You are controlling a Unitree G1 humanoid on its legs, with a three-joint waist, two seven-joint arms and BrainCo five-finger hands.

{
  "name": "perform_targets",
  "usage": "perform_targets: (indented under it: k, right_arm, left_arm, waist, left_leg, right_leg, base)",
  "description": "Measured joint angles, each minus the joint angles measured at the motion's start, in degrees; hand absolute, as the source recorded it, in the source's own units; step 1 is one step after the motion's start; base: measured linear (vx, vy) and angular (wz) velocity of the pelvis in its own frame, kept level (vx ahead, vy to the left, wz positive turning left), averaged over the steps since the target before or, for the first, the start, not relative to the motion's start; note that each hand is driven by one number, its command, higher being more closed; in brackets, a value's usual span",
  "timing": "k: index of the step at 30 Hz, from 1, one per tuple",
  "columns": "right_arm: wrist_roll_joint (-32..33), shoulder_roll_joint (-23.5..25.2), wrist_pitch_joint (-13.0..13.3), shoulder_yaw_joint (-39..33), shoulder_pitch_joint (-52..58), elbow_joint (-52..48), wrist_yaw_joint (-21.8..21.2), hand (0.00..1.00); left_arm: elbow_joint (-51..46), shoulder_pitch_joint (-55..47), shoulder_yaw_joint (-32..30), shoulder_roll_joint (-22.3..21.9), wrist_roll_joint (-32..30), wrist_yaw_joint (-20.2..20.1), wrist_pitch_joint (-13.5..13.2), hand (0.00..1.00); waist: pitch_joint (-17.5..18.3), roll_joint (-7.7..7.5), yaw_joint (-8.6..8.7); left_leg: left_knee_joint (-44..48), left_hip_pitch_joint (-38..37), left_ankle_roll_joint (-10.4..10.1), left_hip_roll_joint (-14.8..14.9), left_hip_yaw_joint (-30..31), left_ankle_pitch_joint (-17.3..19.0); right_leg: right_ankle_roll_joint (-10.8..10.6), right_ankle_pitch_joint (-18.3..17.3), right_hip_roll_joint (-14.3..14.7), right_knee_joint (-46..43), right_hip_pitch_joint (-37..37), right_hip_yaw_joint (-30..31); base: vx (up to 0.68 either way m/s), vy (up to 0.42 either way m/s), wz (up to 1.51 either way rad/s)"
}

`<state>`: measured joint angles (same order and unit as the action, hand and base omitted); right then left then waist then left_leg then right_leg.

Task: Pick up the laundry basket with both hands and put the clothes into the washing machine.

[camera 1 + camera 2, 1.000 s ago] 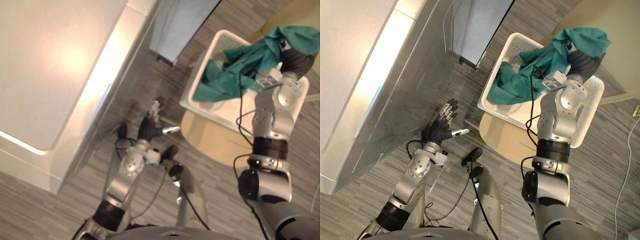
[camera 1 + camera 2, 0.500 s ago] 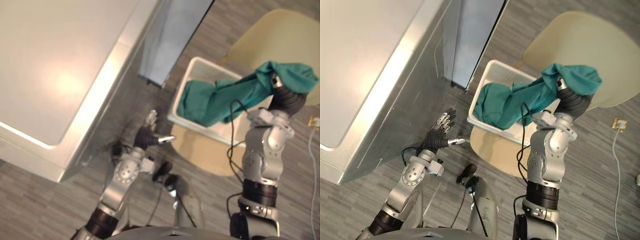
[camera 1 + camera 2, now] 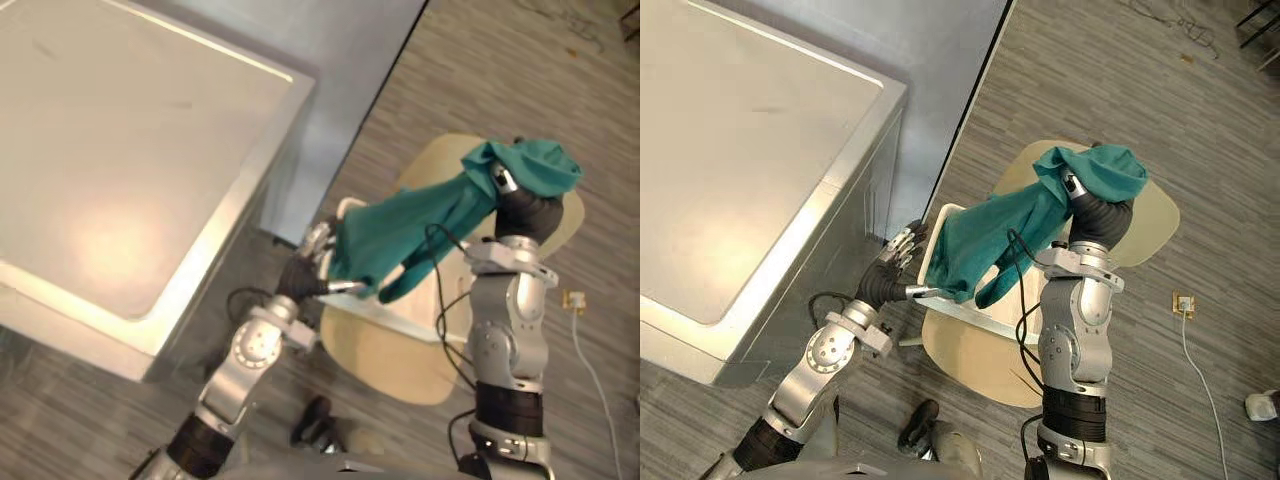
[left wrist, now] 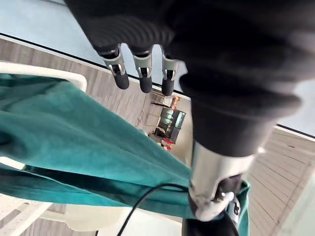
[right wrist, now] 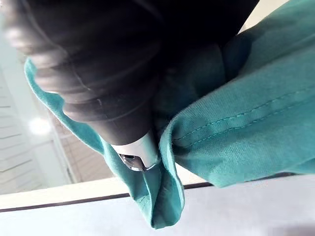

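Observation:
A teal cloth [image 3: 1005,228] hangs stretched in the air, and my right hand [image 3: 1098,214] is shut on its upper end, which drapes over the hand. In the right wrist view the teal cloth [image 5: 236,132] wraps round the fingers. Its lower end trails over the white laundry basket [image 3: 965,314], which sits on a beige round seat [image 3: 975,358]. My left hand [image 3: 886,280] is open beside the basket's near rim, fingers straight, thumb close to the cloth's lower end. The left wrist view shows the fingers [image 4: 141,74] above the teal cloth [image 4: 74,142]. The washing machine's white top [image 3: 130,180] lies to the left.
A grey-blue panel [image 3: 330,90] stands behind the washing machine. Grey plank floor [image 3: 1120,90] spreads to the right of the seat. A small socket box [image 3: 573,298] with a white cable [image 3: 1202,372] lies on the floor at the right.
The camera has shifted. My right hand has lifted the teal cloth up out of the basket. My left hand has come nearer to the basket rim and the hanging cloth.

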<state>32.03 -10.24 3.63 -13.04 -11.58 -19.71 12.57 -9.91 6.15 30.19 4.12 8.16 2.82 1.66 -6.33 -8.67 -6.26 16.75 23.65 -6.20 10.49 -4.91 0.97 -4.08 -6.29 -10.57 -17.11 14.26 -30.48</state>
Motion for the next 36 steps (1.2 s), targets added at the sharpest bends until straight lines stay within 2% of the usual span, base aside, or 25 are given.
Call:
perform_targets:
  k: [6, 8, 13, 16, 20, 23, 24, 26, 27, 32, 36]
  right_arm:
    - [2.7, 0.0, 0.0, 4.5, -3.0, -0.2, -1.4, 1.00]
    - [4.5, 0.3, 0.1, 6.7, -3.3, -2.2, -1.7, 1.00]
    - [8.4, 2.4, 2.9, 10.5, -3.5, -6.5, -2.1, 1.00]
    - [9.3, 3.2, 3.9, 12.3, -3.5, -6.8, -2.2, 1.00]
    - [10.9, 3.9, 4.0, 13.9, -3.5, -7.2, -2.2, 1.00]
    - [11.2, 4.2, 4.0, 15.1, -3.1, -9.2, -2.2, 1.00]
    - [11.5, 4.4, 4.0, 15.2, -3.1, -9.3, -2.2, 1.00]
    - [11.5, 4.7, 4.0, 15.2, -3.1, -9.3, -2.2, 1.00]
    - [11.6, 5.3, 4.0, 15.4, -3.1, -9.3, -2.2, 1.00]
    - [12.9, 5.2, 4.1, 16.9, -3.0, -9.3, -2.2, 1.00]
    - [13.1, 5.3, 4.1, 17.4, -3.0, -9.3, -2.2, 1.00]
  left_arm:
    - [7.6, 8.3, 5.0, -0.3, -5.8, -1.9, 0.5, 0.00]
    - [13.4, 12.4, 6.6, -1.2, -11.5, -0.9, 1.0, 0.00]
    - [18.7, 16.0, 7.6, -3.8, -19.8, 0.7, 1.8, 0.00]
    - [20.8, 17.4, 8.4, -4.7, -20.8, 0.7, 2.0, 0.00]
    - [22.8, 17.6, 8.8, -6.4, -20.7, 0.6, 2.3, 0.00]
    - [24.5, 18.0, 9.6, -7.8, -18.3, 0.5, 2.4, 0.00]
    - [24.6, 18.0, 10.9, -7.8, -15.1, 0.3, 2.4, 0.00]
    - [24.7, 18.0, 11.2, -7.9, -12.8, -0.1, 2.4, 0.00]
    - [24.7, 18.0, 11.2, -7.9, -8.9, -0.7, 2.6, 0.00]
    - [24.6, 18.0, 12.6, -8.1, 1.4, -1.7, 3.1, 0.00]
    - [24.9, 18.1, 12.0, -8.7, 3.0, -0.7, 4.8, 0.00]
  waist:
    - [1.9, -0.12, 0.18]
    - [2.6, -0.26, 0.36]
    - [4.3, -0.26, 0.85]
    - [4.6, -0.23, 1.24]
    - [5.0, -0.21, 1.32]
    - [5.6, -0.24, 1.40]
    - [6.2, -0.16, 1.54]
    - [6.2, -0.14, 1.65]
    - [6.2, -0.12, 1.71]
    - [6.5, 0.04, 1.83]
    - [6.6, 0.06, 1.81]
  left_leg:
    - [-1.1, -2.1, 0.1, 0.1, -1.7, 0.0]
    - [-1.5, -2.8, 0.2, 0.1, -2.0, 0.1]
    - [-1.8, -2.8, 0.4, 0.0, -2.8, 0.1]
    - [-1.8, -2.8, 0.4, -0.1, -2.8, 0.1]
    - [-1.8, -2.8, 0.4, -0.1, -2.7, 0.1]
    - [-1.8, -2.8, 0.4, -0.1, -2.7, 0.1]
    - [-1.8, -2.9, 0.4, -0.1, -2.6, 0.1]
    - [-1.9, -3.2, 0.4, -0.1, -2.6, 0.1]
    - [-2.0, -3.8, 0.4, -0.1, -2.7, 0.1]
    - [-2.0, -3.9, 0.4, -0.2, -2.7, 0.1]
    - [-2.0, -3.9, 0.5, -0.4, -2.7, 0.1]
  right_leg:
    - [-0.2, 2.3, 0.9, 3.7, -1.7, 1.6]
    - [-0.3, 2.7, 1.0, 4.5, -2.3, 1.7]
    - [-0.4, 3.6, 1.1, 5.9, -2.3, 1.8]
    - [-0.5, 3.7, 1.1, 6.0, -2.5, 1.7]
    - [-0.5, 3.7, 1.1, 6.0, -2.6, 1.6]
    - [-0.5, 3.7, 1.0, 6.1, -2.6, 1.5]
    - [-0.5, 3.7, 1.0, 6.1, -2.8, 1.5]
    - [-0.5, 3.7, 1.0, 6.2, -3.2, 1.5]
    - [-0.5, 3.7, 1.0, 6.3, -3.8, 1.5]
    - [-0.6, 3.7, 1.0, 6.5, -4.0, 1.4]
    - [-0.7, 3.8, 0.9, 6.5, -4.1, 1.3]
  base:
    - [0.00, 0.045, -0.14]
    - [-0.02, 0.035, -0.07]
    - [0.00, 0.037, -0.06]
    - [0.01, 0.037, 0.01]
    - [0.00, 0.000, 0.00]
    - [0.00, 0.010, 0.01]
    - [-0.01, 0.026, 0.04]
    - [-0.01, 0.016, 0.02]
    - [0.00, 0.000, 0.00]
    - [-0.02, 0.017, 0.01]
    - [0.00, 0.000, 0.00]
